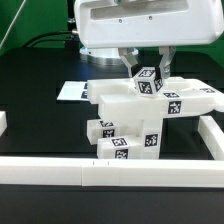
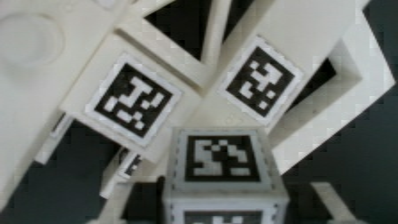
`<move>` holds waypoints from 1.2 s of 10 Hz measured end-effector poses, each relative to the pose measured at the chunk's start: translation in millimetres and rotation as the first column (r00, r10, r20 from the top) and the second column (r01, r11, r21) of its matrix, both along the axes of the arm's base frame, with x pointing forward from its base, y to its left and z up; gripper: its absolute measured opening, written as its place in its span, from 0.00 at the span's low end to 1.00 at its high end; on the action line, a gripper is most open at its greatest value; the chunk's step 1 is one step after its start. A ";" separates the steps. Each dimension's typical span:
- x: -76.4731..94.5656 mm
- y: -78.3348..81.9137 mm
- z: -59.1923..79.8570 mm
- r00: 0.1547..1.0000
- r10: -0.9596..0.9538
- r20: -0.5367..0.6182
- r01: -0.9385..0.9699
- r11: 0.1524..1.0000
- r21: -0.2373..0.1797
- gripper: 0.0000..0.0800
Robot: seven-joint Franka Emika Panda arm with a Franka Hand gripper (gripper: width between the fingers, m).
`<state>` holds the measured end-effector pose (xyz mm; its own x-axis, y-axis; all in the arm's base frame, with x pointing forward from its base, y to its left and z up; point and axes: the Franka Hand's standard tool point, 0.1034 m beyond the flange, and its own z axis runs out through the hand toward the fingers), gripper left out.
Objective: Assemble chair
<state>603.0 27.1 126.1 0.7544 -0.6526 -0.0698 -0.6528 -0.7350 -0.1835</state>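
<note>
A white border rail (image 1: 110, 172) lines the near edge of the table (image 1: 40, 125). Just behind it, midway along that edge, stands the part-built chair (image 1: 130, 125), a stack of tagged white plastic blocks under a flat slab (image 1: 190, 100). Above, the claw (image 1: 149, 72) pinches a small tagged cube (image 1: 148, 84) at the top of the stack. The parts look light, rigid and smooth, so they likely slip unless gripped squarely across flat, parallel faces. Toward the far edge lies the marker board (image 1: 72, 90).
</note>
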 end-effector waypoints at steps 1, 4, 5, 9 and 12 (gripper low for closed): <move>0.0 0.1 0.0 0.998 -0.057 -0.011 0.057 0.998 0.004 0.36; 0.0 0.8 0.0 0.977 -0.211 -0.041 0.212 0.977 0.013 0.36; 0.0 1.5 0.1 0.959 -0.279 -0.056 0.280 0.960 0.015 0.36; -0.1 3.3 0.0 0.914 -0.396 -0.083 0.399 0.917 0.019 0.41; 0.5 4.6 1.0 0.965 -0.256 -0.056 0.256 0.967 0.000 0.79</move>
<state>603.6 31.7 127.1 0.5571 -0.8229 -0.1119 -0.8282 -0.5407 -0.1473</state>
